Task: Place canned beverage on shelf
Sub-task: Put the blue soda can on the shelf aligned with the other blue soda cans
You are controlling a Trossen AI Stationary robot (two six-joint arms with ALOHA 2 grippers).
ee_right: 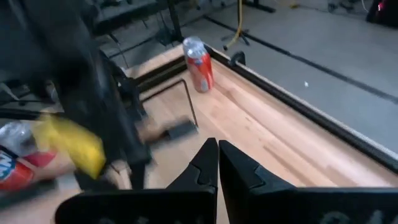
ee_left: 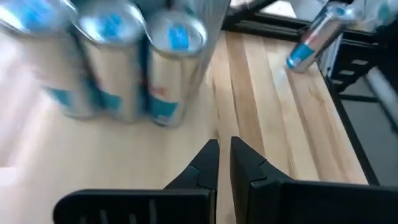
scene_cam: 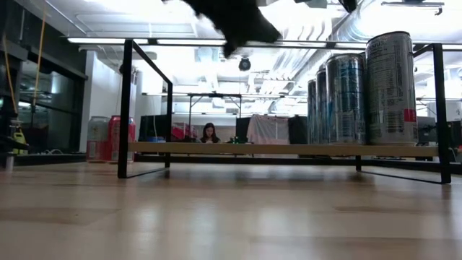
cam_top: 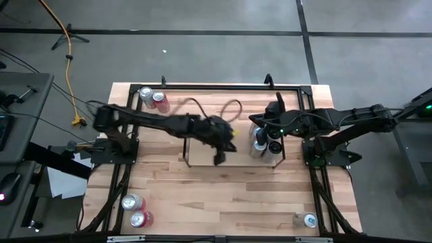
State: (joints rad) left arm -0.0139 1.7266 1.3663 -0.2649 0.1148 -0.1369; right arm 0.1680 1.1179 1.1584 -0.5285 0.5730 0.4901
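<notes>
The shelf (cam_top: 202, 152) is a low black rod rack with a pale board (scene_cam: 281, 149) at the table's middle. At least four tall silver-and-blue cans (scene_cam: 361, 90) stand upright on their bases at its right end (cam_top: 262, 138), blurred in the left wrist view (ee_left: 124, 62). My left gripper (ee_left: 222, 146) is shut and empty, raised over the shelf's middle (cam_top: 219, 156), left of the cans, and shows at the top of the low view (scene_cam: 232, 43). My right gripper (ee_right: 217, 146) is shut and empty, held high above the cans (cam_top: 256, 121).
Loose cans stand at the table's corners: a pair far left (cam_top: 154, 99), also seen in the right wrist view (ee_right: 198, 62), a pair near left (cam_top: 136, 210), and one near right (cam_top: 309, 220). A black rail frame (cam_top: 223, 86) runs along the table's edges. The shelf's left part is bare.
</notes>
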